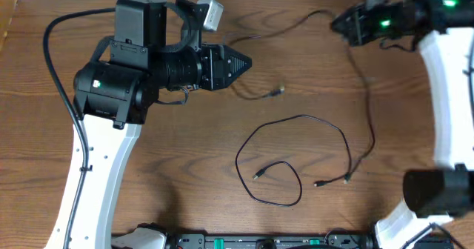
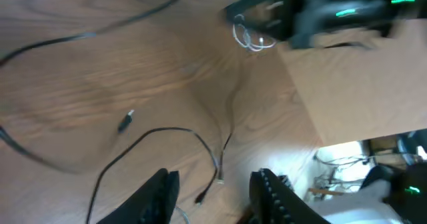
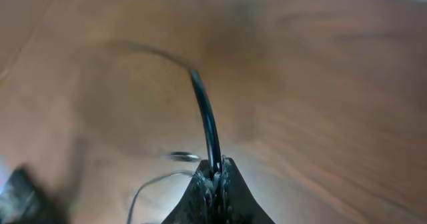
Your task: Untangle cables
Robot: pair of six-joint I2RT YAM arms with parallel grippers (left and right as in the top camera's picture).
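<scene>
Wood table (image 1: 185, 153) is holding a looped cable (image 1: 300, 117) centre. Right gripper (image 3: 215, 169) is pinching another black cable (image 3: 205, 117) far right; left gripper (image 2: 213, 194) is hanging parted, empty. Best drawing it away slowly, watching for snags.

Likely lab: robot arms (image 1: 95, 167) on wooden table (image 1: 185, 167).

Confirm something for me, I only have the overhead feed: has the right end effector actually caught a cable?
Observer: Yes. In the right wrist view, the right end effector is shut on a thin black cable, pinched at the very tips.
Operator: And the left one? From above it looks like a point.
Observer: The left wrist view shows the left end effector open, fingers apart, nothing between them.
Operator: Anything near it?
Observer: A small plug end lies on the table, seen through the gap.
</scene>
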